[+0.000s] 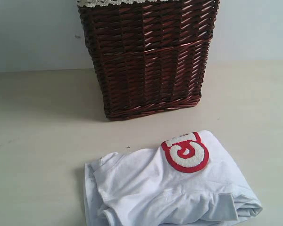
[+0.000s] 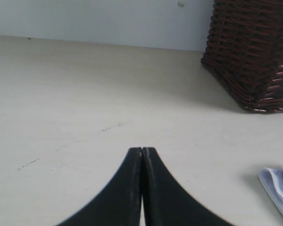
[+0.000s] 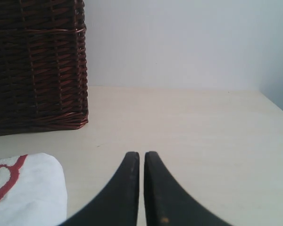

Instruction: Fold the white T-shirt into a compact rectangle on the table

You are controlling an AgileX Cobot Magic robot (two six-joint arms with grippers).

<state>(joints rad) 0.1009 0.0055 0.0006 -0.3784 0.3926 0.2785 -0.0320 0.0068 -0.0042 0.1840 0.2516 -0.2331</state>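
- Left gripper point(image 2: 142, 153): two black, curved fingers pressed together tip to tip, closed on nothing. It hangs over the bare table, and none of it shows in the exterior view.
- Wide, smooth, pale beige table point(image 1: 37, 141): fills the lower two thirds of the exterior frame and meets a pale wall point(image 1: 33, 33) at the back.
- Dark brown wicker basket point(image 1: 148, 61): stands upright at upper centre of the frame, with a strip of white lace trim point(image 1: 118, 3) along its rim.
- Soft white cotton T-shirt point(image 1: 170, 193): lies on the table as a loosely folded bundle at lower centre to lower right, in front of the basket and apart from it. A fuzzy white letter outlined in red point(image 1: 186, 153) faces up near its far edge.
- Right gripper point(image 3: 141, 157): black fingers drawn together with only a thin slit between them, holding nothing. It is over the table, beside a corner of the T-shirt.
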